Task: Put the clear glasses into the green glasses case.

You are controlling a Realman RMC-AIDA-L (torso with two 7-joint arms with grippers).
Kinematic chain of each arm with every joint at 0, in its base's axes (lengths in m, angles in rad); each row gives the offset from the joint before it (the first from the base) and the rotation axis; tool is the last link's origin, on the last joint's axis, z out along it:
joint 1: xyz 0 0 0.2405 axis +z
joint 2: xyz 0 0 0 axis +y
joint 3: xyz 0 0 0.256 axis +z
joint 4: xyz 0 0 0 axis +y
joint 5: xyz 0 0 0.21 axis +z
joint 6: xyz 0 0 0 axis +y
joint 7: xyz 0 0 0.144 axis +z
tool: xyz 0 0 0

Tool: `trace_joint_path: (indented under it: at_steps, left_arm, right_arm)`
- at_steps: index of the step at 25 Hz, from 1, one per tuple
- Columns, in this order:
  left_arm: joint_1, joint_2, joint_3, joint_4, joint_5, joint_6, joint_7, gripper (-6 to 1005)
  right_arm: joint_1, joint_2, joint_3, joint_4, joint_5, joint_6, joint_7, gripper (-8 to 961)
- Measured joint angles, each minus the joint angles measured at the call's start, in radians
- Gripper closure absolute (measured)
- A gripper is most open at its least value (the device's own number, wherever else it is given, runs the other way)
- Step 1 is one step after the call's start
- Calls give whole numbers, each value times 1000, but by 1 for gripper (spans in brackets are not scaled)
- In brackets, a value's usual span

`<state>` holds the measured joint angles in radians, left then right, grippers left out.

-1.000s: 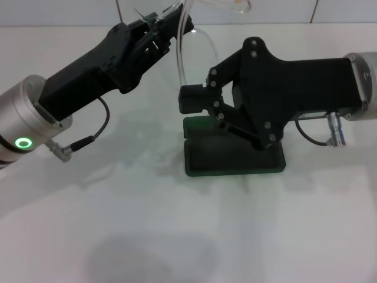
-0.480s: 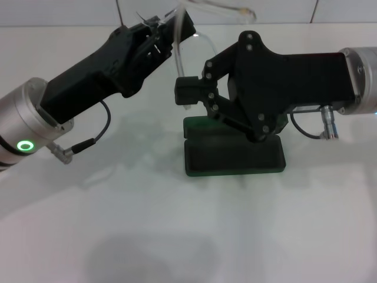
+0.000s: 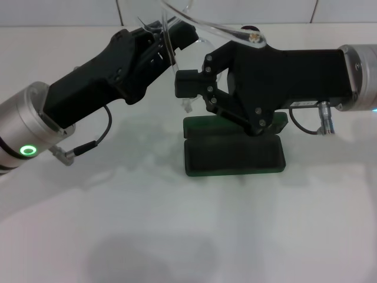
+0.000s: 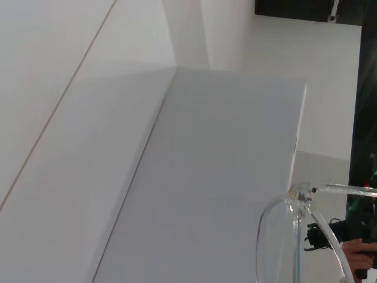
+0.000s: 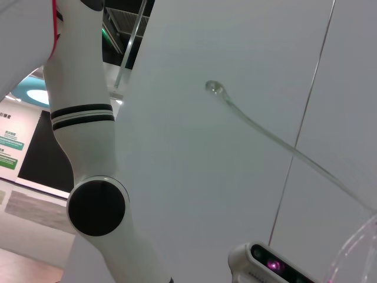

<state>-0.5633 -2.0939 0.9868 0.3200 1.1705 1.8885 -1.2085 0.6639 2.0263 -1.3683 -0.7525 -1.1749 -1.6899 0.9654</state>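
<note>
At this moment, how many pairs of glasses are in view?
1. The fully transparent plastic wraparound glasses are held up in the air by the left gripper, above and behind the open dark green hinged case; none lie on the white table.

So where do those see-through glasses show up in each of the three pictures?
Head view: the clear glasses sit top centre, held up between the left gripper and the right gripper, above the open green glasses case.
Left wrist view: a lens and hinge at the lower right.
Right wrist view: one temple arm runs from the centre to the right edge.
Shared landmark: the white wall behind.
</note>
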Motion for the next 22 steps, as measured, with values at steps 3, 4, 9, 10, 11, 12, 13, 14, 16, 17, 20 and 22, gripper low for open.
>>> trace_joint_path:
  at_steps: [3,4,9,10,11,12,13,14,16,17,20,22]
  left_arm:
    - [1,0,0,0,-3,1,8,877]
    - [0,0,0,-1,-4,2,10,877]
    - [0,-1,0,-1,-5,5,22,877]
    - [0,-2,0,-1,-5,5,25,878]
    - [0,-2,0,-1,-5,6,27,878]
    - [0,-2,0,-1,-5,6,27,878]
    - [0,-3,0,-1,-5,6,28,878]
    - [0,-3,0,-1,-5,6,29,878]
    - [0,-3,0,-1,-5,6,35,878]
    - [0,-3,-1,-1,-5,6,37,878]
    - [0,-3,-3,-1,-5,5,39,878]
    - [0,-3,-7,-1,-6,2,39,878]
  right_arm:
    - [-1,0,-1,1,0,7,0,937]
    - [0,0,-2,1,0,9,-1,937]
    - [0,0,-4,1,0,19,-3,937]
    - [0,-1,-4,1,0,20,-3,937]
    - [0,-1,-4,1,0,20,-3,937]
    - [0,-1,-4,1,0,21,-3,937]
    - [0,-1,-3,1,0,21,-4,937]
    - [0,-1,-3,2,0,21,-4,936]
    - [0,-2,-2,2,0,21,-7,936]
    - [0,-2,-2,2,0,21,-8,936]
    - [0,-2,-4,2,0,22,-11,937]
    - [0,-2,-4,2,0,21,-11,936]
